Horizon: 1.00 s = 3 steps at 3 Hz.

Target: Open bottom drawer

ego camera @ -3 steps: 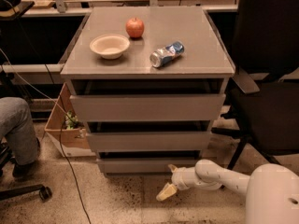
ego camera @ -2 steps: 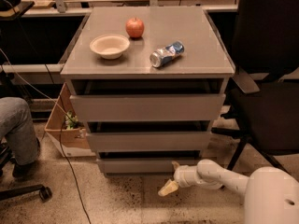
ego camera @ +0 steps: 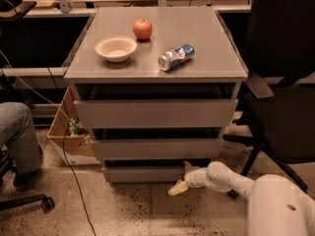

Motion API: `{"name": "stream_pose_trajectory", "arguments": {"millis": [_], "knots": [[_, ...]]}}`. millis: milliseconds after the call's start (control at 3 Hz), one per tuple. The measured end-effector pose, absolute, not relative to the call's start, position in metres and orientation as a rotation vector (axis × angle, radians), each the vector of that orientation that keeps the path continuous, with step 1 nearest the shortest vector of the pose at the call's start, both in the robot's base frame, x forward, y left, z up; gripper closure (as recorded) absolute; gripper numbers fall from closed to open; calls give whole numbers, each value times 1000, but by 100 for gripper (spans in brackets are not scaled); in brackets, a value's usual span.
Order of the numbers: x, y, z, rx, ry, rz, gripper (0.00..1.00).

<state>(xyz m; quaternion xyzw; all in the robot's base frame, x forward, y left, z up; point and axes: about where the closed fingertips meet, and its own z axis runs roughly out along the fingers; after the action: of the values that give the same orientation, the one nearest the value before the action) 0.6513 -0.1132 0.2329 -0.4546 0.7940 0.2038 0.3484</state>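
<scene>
The grey cabinet has three handleless drawers. The bottom drawer (ego camera: 142, 174) is the slimmest front panel, just above the floor, and sits about flush under the middle drawer (ego camera: 156, 148). My gripper (ego camera: 182, 176) is low at the right end of the bottom drawer's front, reaching in from the right on my white arm (ego camera: 231, 178). It is open: one finger is up at the drawer's top edge and the tan fingertip (ego camera: 177, 188) is below the panel's lower edge. It holds nothing.
The top drawer (ego camera: 155, 113) is the tallest. On the cabinet top lie a red apple (ego camera: 142, 29), a white bowl (ego camera: 115, 48) and a tipped can (ego camera: 176, 57). A black office chair (ego camera: 283, 97) stands at the right, and a cardboard box (ego camera: 69, 136), a cable and a seated person's leg (ego camera: 19, 136) at the left.
My gripper has moved in against the right end of the bottom drawer's front. The drawers have not moved.
</scene>
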Motion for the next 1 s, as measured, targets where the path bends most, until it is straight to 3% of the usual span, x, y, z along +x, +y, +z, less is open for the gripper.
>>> {"name": "stream_pose_trajectory", "arguments": {"millis": [1000], "knots": [[692, -140, 187, -1138, 2077, 439, 0]]}}
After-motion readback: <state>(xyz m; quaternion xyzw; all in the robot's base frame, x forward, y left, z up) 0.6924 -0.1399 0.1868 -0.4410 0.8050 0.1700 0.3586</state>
